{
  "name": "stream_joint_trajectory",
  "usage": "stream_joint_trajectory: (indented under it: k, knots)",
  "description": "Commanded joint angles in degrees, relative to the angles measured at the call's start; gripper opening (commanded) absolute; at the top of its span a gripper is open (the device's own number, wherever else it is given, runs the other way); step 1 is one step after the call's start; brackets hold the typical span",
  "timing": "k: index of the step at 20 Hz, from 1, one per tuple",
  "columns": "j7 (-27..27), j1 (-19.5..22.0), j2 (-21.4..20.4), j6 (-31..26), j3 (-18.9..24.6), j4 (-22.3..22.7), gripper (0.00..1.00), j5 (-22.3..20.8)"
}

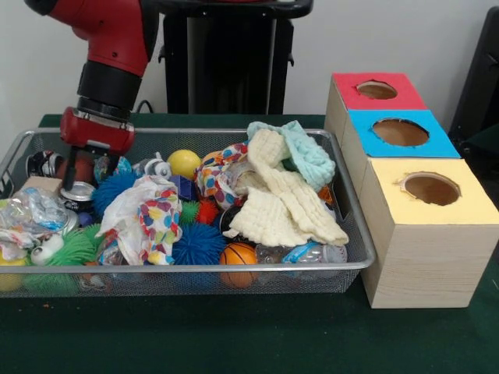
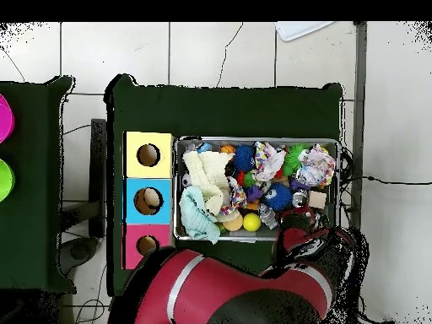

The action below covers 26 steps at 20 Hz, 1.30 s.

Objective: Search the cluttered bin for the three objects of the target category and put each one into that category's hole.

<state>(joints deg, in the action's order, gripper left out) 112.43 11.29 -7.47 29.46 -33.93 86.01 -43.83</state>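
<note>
My gripper (image 1: 83,181) hangs low over the left end of the wire mesh bin (image 1: 195,269), open, with its fingers (image 1: 69,167) on either side of a silver can (image 1: 78,191). A black and white can (image 1: 43,164) lies just behind it. To the right of the bin stand three boxes with round holes: red (image 1: 376,89), blue (image 1: 400,132) and yellow (image 1: 431,188). In the overhead view my arm (image 2: 312,253) covers the bin's lower right corner and hides the gripper.
The bin is packed: cream cloth (image 1: 281,202), mint cloth (image 1: 304,152), yellow ball (image 1: 184,163), small basketball (image 1: 238,255), blue spiky ball (image 1: 199,243), green spiky ball (image 1: 74,248), spotted plastic bag (image 1: 144,214), wooden block (image 1: 40,185). Green table cover surrounds the bin.
</note>
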Motion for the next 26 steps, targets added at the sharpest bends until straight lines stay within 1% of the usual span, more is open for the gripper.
stream_joint_trajectory:
  k: [1,3,4,6,13,18,20,22,23,26]
  knots:
    - [-0.62,3.15,2.7,-0.96,2.74,-8.27,1.0,-0.06]
    - [1.63,3.98,1.76,-1.83,4.49,-8.32,1.0,-2.4]
    - [2.76,4.4,1.29,-2.27,5.37,-8.34,0.0,-3.57]
    - [1.92,3.51,1.47,-3.0,5.02,-8.73,0.0,-4.37]
    - [9.2,5.58,-2.8,-7.39,10.34,-6.76,0.0,-12.5]
    - [9.33,5.52,-4.73,-9.3,11.89,-5.66,0.0,-14.98]
    - [7.25,4.87,-4.43,-7.69,10.59,-5.69,0.0,-13.09]
    - [4.16,4.33,-3.95,-4.0,8.53,-5.54,0.0,-9.67]
    - [3.25,4.07,-4.01,-3.31,7.97,-5.61,0.0,-8.99]
    - [-1.45,3.44,-4.06,1.59,6.02,-5.34,0.0,-5.29]
